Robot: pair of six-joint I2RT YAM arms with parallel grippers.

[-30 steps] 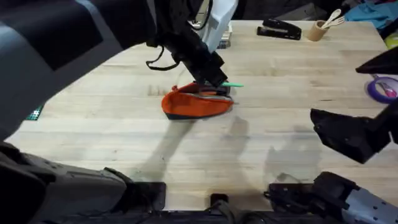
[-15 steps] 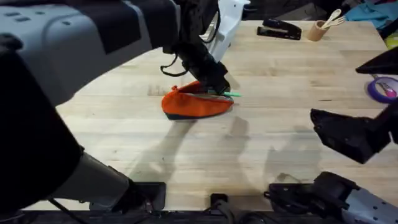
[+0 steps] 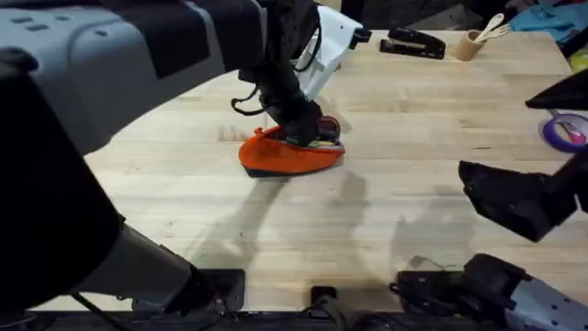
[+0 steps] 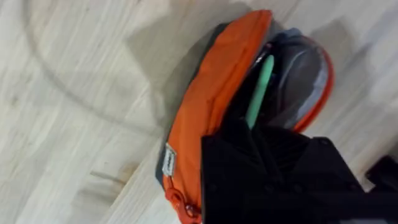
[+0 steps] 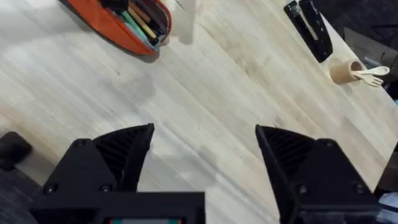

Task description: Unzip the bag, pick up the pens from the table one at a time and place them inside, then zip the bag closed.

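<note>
Fingers of the left gripper (image 3: 308,127), overhead view: down at the open mouth of the bag (image 3: 276,158), which lies mid-table (image 3: 386,230) just below them. Fingers of the right gripper (image 3: 501,193): well apart from the bag, off to the side above bare wood.

Left wrist view: black fingers (image 4: 236,155) seemingly pinched together on the near end of the green pen (image 4: 259,87). Far end of that pen already beyond the fingertips, inside the unzipped pouch, against its grey lining. Orange side wall (image 4: 211,93) just beside the fingers, slumped and creased.

Right wrist view: fingers (image 5: 124,149) spread wide, holding nothing. Bag (image 5: 118,28) far ahead of them, other pens (image 5: 140,18) packed in its mouth; stapler (image 5: 309,28) farther off.

Handling, as a judgement: pen light, stiff and smooth, so likely to slide if gripped loosely; best held near its middle. Pouch soft and floppy, likely to shift when pushed; better steadied at one end while pulling the zip tab.
</note>
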